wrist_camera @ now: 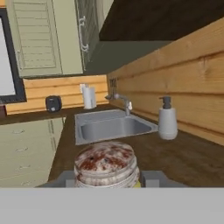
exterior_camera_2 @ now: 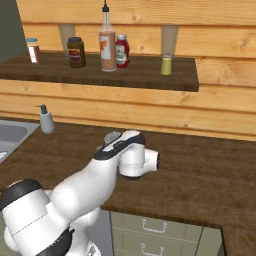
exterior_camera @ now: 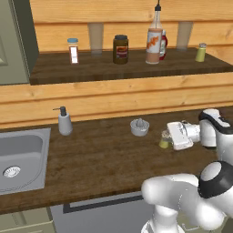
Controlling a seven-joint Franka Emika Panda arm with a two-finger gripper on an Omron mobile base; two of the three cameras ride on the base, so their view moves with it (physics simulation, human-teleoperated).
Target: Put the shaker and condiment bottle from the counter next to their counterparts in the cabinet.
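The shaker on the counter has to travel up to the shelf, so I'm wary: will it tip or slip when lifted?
The shaker looks small, so probably light. It's a smooth cylinder; it may slip or roll if dropped. The end effector appears shut on it, which should limit tipping.

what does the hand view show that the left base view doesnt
Hand view alone: the shaker's speckled cap seen close up between the end effector fingers, the faucet behind the sink, a paper towel roll and a dark toaster on the far counter.

Left base view alone: the cabinet shelf with the condiment bottle, a dark brown jar, a striped jar and the second shaker; also a small grey bowl.

Both: the sink, the soap dispenser and the wooden counter.
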